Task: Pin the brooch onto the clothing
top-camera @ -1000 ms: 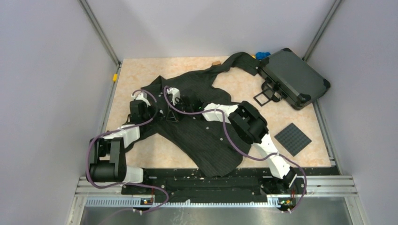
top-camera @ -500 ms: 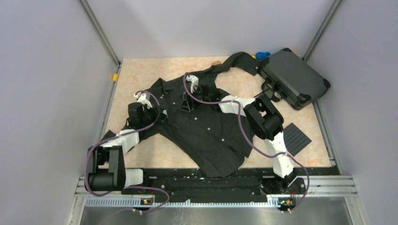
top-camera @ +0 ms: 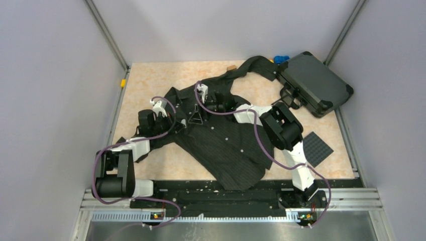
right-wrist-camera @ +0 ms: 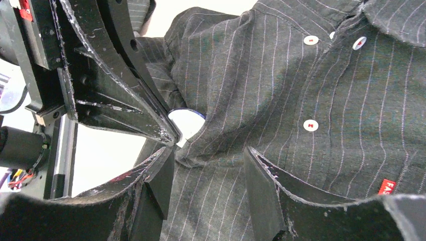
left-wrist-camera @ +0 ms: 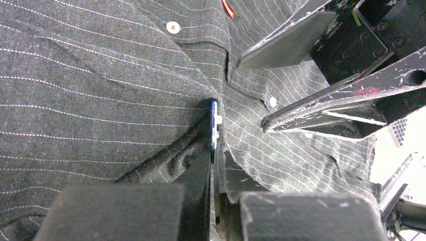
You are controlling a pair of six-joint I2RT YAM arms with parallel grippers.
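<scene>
Your left gripper [right-wrist-camera: 170,134] is clenched on the brooch [left-wrist-camera: 213,124] at a raised fold of the shirt [top-camera: 226,145], left of the tabletop's [top-camera: 150,80] middle; how much cloth sits in that pinch is hard to tell. The brooch looks light, rigid and slippery on edge, and the cloth is limp, so take hold by the rim. Your right gripper [right-wrist-camera: 208,156] hangs released just beside it.

clothing [top-camera: 226,145]: matt woven cloth, fine pinstripe. buttons [right-wrist-camera: 311,125]: glossy white plastic. brooch [left-wrist-camera: 213,125]: shiny blue edge. right gripper [right-wrist-camera: 208,153] fingers [right-wrist-camera: 286,201]: matt black, scuffed, edges scraped pale. counter [top-camera: 145,80]: smooth marbled beige. case [top-camera: 314,83]: dark matt hard shell.
</scene>
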